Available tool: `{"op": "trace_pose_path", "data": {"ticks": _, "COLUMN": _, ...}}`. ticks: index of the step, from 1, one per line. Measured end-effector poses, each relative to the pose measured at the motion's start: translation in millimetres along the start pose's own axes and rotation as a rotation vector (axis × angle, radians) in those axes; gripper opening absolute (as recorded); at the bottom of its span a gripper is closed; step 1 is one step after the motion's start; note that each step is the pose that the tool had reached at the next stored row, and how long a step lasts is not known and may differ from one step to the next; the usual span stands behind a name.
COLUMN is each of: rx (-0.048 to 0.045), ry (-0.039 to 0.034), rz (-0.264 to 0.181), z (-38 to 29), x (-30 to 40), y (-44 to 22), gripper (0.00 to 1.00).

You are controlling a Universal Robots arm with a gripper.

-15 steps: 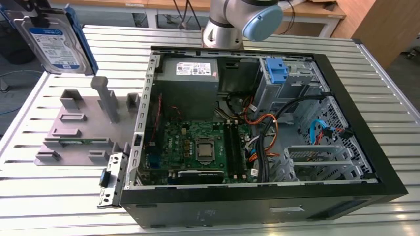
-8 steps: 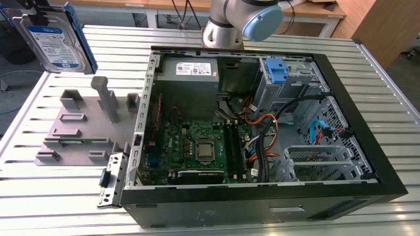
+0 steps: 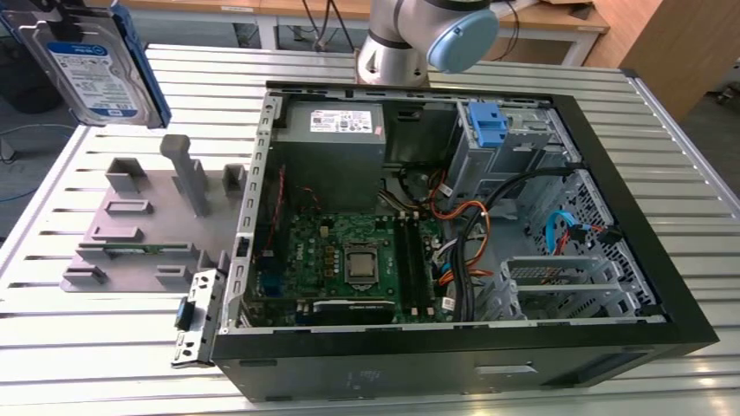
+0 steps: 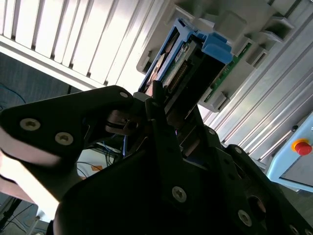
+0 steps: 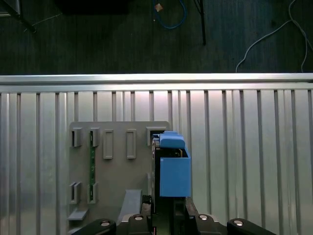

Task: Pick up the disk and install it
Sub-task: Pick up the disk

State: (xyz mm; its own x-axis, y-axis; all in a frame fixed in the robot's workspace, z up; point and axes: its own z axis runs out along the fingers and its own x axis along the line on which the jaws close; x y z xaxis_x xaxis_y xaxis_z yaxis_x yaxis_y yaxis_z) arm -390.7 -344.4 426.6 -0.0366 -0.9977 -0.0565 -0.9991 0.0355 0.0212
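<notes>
The pincer (image 4: pixel 168 110) is clamped on the disk (image 3: pixel 99 62), its long axis nearly upright, label facing the exterior view.

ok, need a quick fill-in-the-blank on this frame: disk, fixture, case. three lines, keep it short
1. The gripper holds the disk, whose plastic carrier is ____.
2. The grey fixture lies on the table to the exterior view's ____ of the computer case.
3. Inside the open case, the motherboard is ____ in colour.

Missing words: blue; left; green.
</notes>
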Motion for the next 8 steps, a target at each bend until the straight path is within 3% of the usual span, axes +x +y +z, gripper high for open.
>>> {"op": "trace_pose_path", "data": {"ticks": 8, "rx": 0.0002, "ry": -0.0002, "rz": 0.0, "z": -3.4, "x": -0.2, "y": 0.1, "gripper": 0.35}}
